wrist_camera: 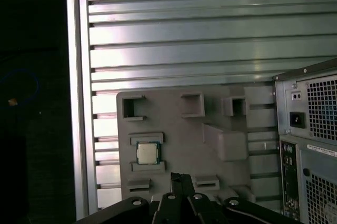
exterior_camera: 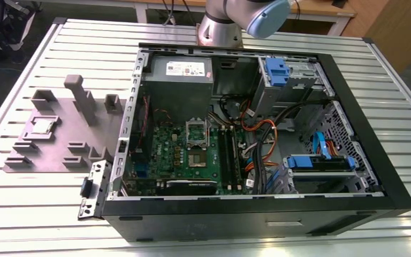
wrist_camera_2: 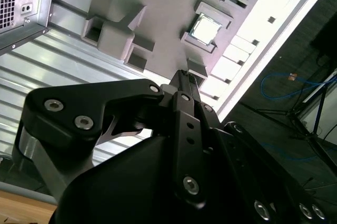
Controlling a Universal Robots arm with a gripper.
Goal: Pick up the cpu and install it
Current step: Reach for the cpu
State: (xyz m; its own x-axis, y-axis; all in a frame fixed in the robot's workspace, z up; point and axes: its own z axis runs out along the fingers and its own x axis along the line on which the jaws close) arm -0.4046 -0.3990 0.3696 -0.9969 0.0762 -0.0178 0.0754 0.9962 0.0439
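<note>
The tool point(wrist_camera: 181, 177), its jaws drawn together on nothing, is held above the ribbed aluminium counter point(wrist_camera: 210, 40). The cpu point(wrist_camera: 148, 153), a small flat square with a dull silvery lid, is seated in a recess of the matte grey moulded tray point(wrist_camera: 179, 140), ahead of the tool's tips and slightly to one side, clear of them. Being square, it offers no long axis.

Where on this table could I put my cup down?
Bare table shows on the exterior view's left, around the grey tray, widest toward the near edge. The tray's blocks, the cpu and the open computer case are crowded.
</note>
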